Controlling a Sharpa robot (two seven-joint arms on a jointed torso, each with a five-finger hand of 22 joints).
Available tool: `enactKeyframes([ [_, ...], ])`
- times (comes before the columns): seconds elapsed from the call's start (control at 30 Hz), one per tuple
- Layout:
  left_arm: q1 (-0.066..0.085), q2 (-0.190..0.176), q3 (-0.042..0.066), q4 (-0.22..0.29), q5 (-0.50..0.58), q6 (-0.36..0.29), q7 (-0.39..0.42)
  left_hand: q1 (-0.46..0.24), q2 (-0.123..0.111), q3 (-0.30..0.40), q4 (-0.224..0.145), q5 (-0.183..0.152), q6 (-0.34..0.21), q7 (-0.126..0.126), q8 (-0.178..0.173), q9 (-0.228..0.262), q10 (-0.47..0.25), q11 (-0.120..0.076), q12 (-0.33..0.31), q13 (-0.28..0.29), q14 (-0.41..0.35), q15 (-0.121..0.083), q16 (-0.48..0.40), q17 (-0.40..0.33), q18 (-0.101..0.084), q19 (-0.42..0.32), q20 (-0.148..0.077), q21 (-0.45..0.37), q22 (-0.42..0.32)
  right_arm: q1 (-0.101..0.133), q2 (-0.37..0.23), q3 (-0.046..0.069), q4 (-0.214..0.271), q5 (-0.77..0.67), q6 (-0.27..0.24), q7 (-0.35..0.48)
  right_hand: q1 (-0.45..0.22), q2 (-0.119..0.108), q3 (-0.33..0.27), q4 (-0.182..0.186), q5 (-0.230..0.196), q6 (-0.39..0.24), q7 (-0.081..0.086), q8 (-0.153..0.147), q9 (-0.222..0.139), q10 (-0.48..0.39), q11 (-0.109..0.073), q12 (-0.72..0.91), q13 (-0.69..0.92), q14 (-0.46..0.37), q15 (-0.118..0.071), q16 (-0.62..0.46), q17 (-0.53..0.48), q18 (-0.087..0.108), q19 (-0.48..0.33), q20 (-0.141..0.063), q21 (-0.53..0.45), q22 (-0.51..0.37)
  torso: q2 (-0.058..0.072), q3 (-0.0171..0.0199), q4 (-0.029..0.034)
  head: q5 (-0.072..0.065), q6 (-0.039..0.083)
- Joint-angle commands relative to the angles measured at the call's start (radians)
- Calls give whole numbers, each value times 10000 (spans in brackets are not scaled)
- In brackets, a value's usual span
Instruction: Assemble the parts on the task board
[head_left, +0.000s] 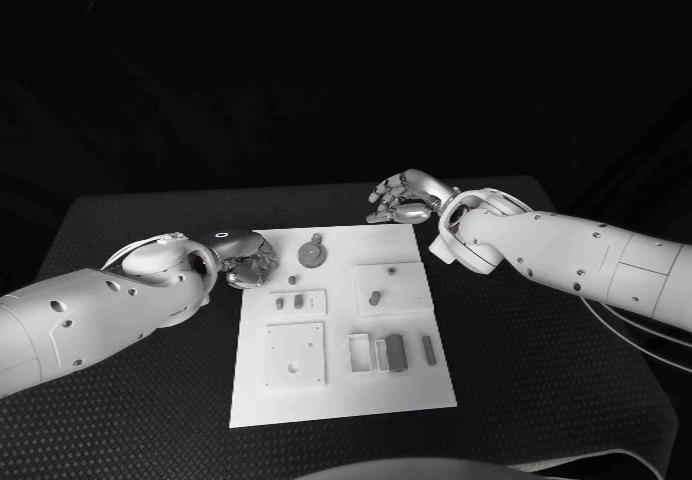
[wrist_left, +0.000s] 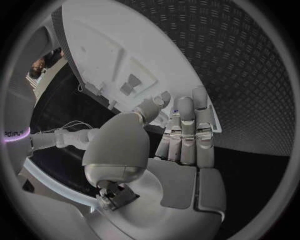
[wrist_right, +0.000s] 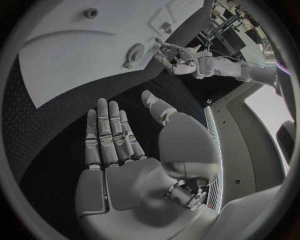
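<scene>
Main risk from here, as I judge it: my left hand (head_left: 248, 262) sits right at the board's (head_left: 339, 400) left edge, fingers over or just beside it. A careless reach could nudge the whole board on the counter (head_left: 144, 220), since I see nothing pinning it down, and the loose parts would shift. The round part (head_left: 312, 254) near the far edge, just beside that hand, looks like it could get knocked before I have a grip on it. I can't tell if it's seated or only lying there.

Second risk: the small slim parts (head_left: 392, 350) in the near-right cluster stand close together; fat fingers going for one could tip its neighbours.

Hand states: left hand holds nothing. In its wrist view the fingers (wrist_left: 187, 135) are curled and close together, thumb apart, pointing at the board's edge. Right hand (head_left: 407, 195) also holds nothing, fingers loosely curled in the head view, extended side by side with the thumb apart in its own wrist view (wrist_right: 115, 145).

Where things lie: the board is mid-counter, between both arms. Right hand hovers over the counter just past the board's far-right corner, not touching. The round part is nearer the left hand than the right. The square plates and slim parts lie toward the near end, well apart from both hands.
</scene>
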Motion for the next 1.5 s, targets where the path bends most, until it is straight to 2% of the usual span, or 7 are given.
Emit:
enactKeyframes([
  [0.03, -57, -165, 56, -137, 149, -30, -245, 75, -40, -70, -12, -44, 114, -1, 99, 33, -308, 314, 43, -8, -60, 16, -32, 13, 174, 2, 89, -65, 204, -3, -43, 4, -93, -112, 135, 62, 160, 22, 2, -68, 24, -36, 389, 60, -16, -23, 45, -54, -37, 102, 10, -53, 28, -109, 65, 18, -66, 24, -16, -4, 5, 2, 27],
  [0.27, -56, -542, 363, -148, 2076, -900, -50, 168, -55, 24, 47, -43, 666, 200, 454, 164, 169, 183, 263, 123, -141, -99, -78, -8, 138, -60, 81, -129, 196, -3, -184, 2, -252, -1103, 377, 66, 330, 169, 22, -332, 25, 157, 317, 185, -29, 190, -21, -41, -218, 465, -137, -19, 191, 23, 439, 7, -81, 77, -17, -5, -4, -40, 129],
  [0.43, -54, -988, 591, 31, 5663, -1454, 371, 18, -160, 93, 164, -56, 767, 245, 561, 195, 284, 196, 256, 242, -765, -56, -607, -244, -75, -800, 172, -356, 7, -5, -407, -2, -104, -2516, 723, 28, 372, 281, 112, -565, 23, 539, 153, 397, -1, 805, -200, -230, -510, 1150, -426, 96, 442, 296, 1208, -4, -79, 48, -12, -1, 0, -171, 212],
  [0.7, -51, -1705, 644, 581, 9892, -1800, 1294, -426, -260, -333, 164, -44, 531, 324, 553, 198, 116, 344, 98, 376, -1306, 109, -1343, -570, -318, -1700, 267, -353, -569, -107, -860, -38, 366, -4969, 1076, -176, 413, 297, 213, -694, 28, 997, -44, 610, 118, 1899, -461, -897, -877, 2376, -994, 487, 1041, 800, 2633, -37, 79, -1, -29, -5, 18, -211, 302],
  [1.1, -56, -1910, 641, 895, 10567, -1517, 1701, -687, -201, -734, 82, -49, 406, 360, 558, 200, 4, 386, 59, 460, -1392, 155, -1502, -613, -387, -1841, 272, -333, -882, -351, -1152, -347, 969, -6890, 1208, -636, 376, -210, 139, -475, 27, 1256, -280, 602, 189, 3413, -893, -979, -452, 3843, -1726, 1872, 2195, 993, 4702, -590, 706, 252, -36, -20, -12, -124, 382],
  [1.27, -57, -1885, 641, 867, 10577, -1476, 1707, -708, -186, -773, 70, -50, 377, 370, 552, 197, -15, 391, 55, 470, -1395, 159, -1512, -613, -392, -1844, 271, -330, -922, -435, -1168, -451, 1092, -7043, 1281, -759, 430, -520, 145, -243, 38, 1261, -394, 512, 209, 3429, -1021, -511, 490, 3924, -1861, 2813, 2845, 993, 5225, -874, 1000, 547, -16, -16, -40, -103, 425],
  [1.5, -58, -1854, 640, 844, 10577, -1442, 1699, -719, -160, -803, 57, -49, 341, 383, 543, 193, -41, 396, 50, 481, -1390, 162, -1518, -610, -393, -1836, 267, -325, -966, -494, -1163, -553, 1172, -7079, 1328, -793, 435, -576, 174, -109, 26, 1270, -347, 441, 253, 3051, -991, -482, 1229, 3763, -1883, 3230, 3036, 993, 5264, -904, 1049, 795, -10, -17, -12, -141, 433],
])
